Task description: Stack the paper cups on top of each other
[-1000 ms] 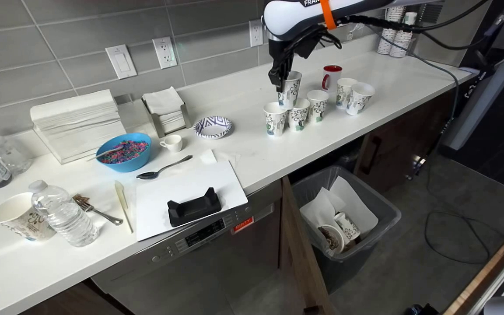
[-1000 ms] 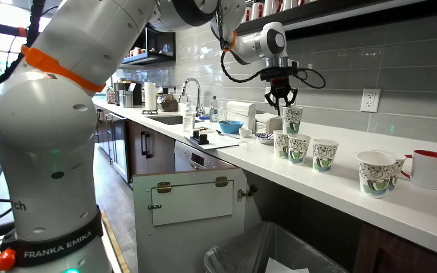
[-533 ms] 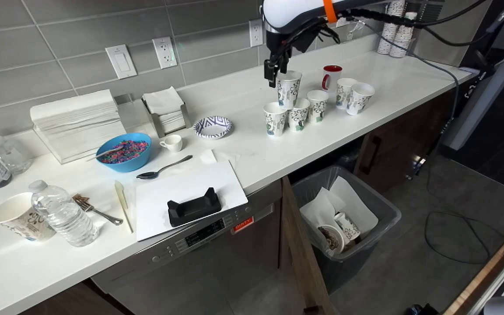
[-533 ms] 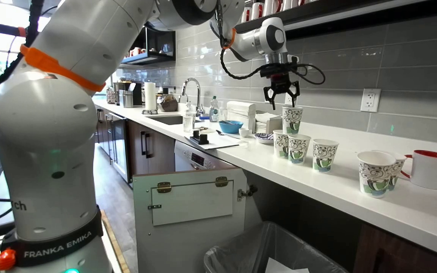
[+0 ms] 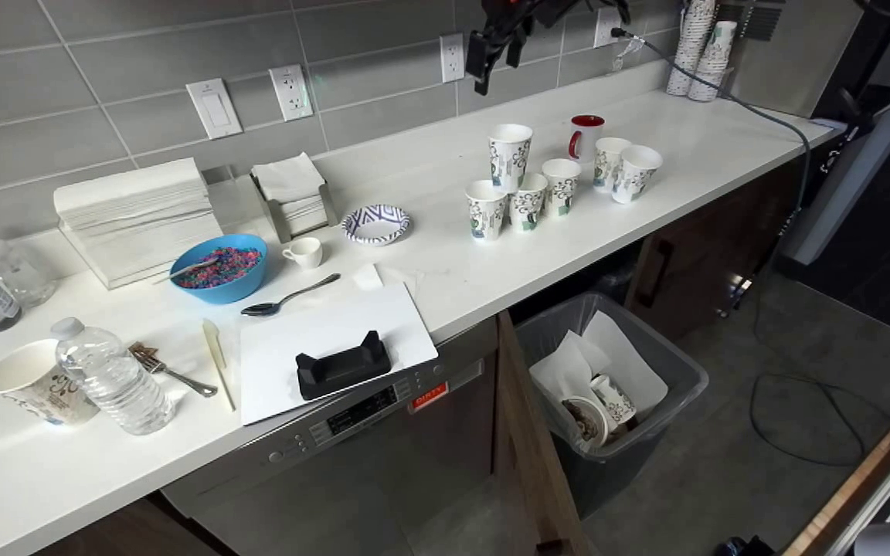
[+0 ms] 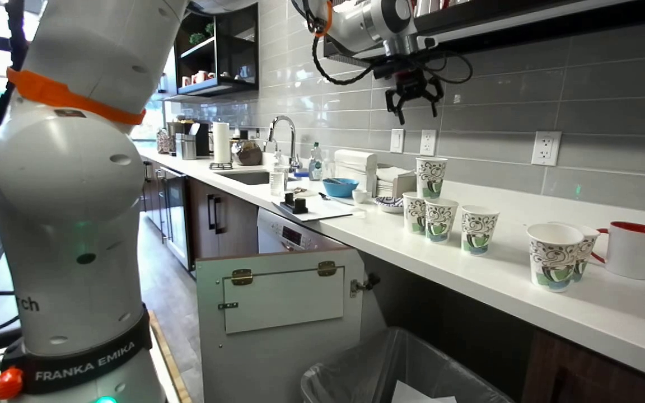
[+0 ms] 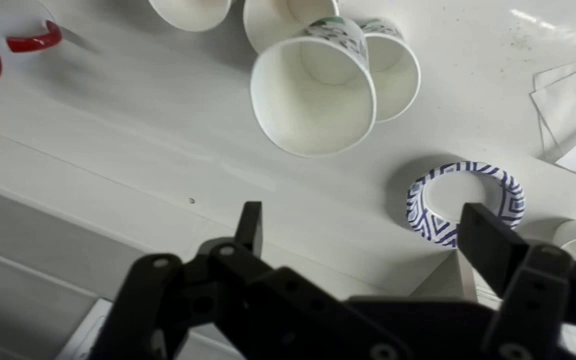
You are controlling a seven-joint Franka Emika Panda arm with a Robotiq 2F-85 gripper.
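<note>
"What commands the scene?"

"A kitchen counter [image 5: 445, 282], the gripper [image 6: 418, 117] hanging above it, spread wide and holding nothing. Nearer the counter's front edge than its back, two paper cups [image 5: 486, 212] bear an upper cup [image 5: 510, 161] across their rims; three other cups [image 5: 560, 189] stand farther along."

"The danger?"

"A tumble, likely: the lower pair could slide apart, or the gripper, if lowered, could clip that narrow perch."

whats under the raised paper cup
A paper cup and a second paper cup, upright on the counter, the raised cup bridging their rims. Their visible insides show bare white; the parts it covers cannot be seen.
</note>
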